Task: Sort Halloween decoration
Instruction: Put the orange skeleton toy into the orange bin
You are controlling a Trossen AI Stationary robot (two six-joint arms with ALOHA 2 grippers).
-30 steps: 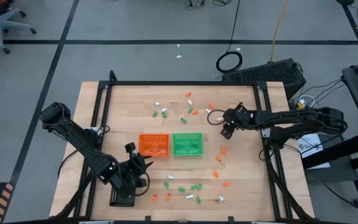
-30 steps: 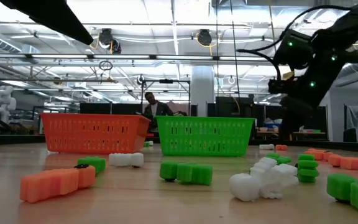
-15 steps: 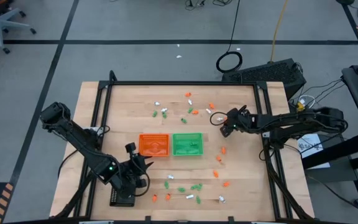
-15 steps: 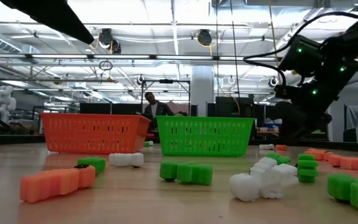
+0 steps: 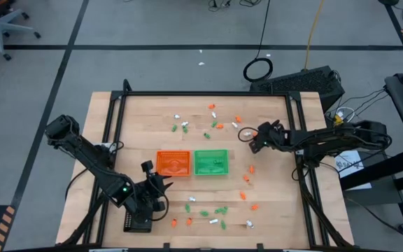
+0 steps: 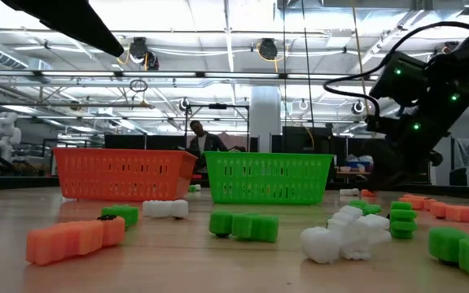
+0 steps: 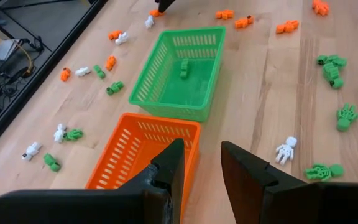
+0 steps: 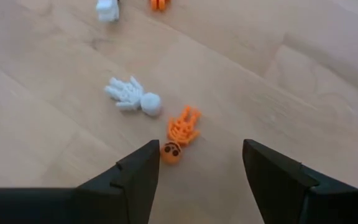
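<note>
Halloween decoration (image 5: 219, 210) lies scattered over the table (image 5: 278, 217), far and near of the orange tray (image 5: 173, 163) and green tray (image 5: 210, 162). Right gripper (image 8: 199, 163) hovers fingers wide over an orange skeleton (image 8: 180, 132) — likely lining up a pick. Left gripper (image 7: 201, 163) waits near the orange tray, fingers narrow, empty.

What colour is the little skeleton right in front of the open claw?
Orange skeleton, beside a white skeleton; clearest in the right wrist view.

orange tray (image 5: 173, 162) | green tray (image 5: 211, 162) | trinkets (image 8: 180, 132) orange, green, white | table (image 5: 271, 199) pale wood
</note>
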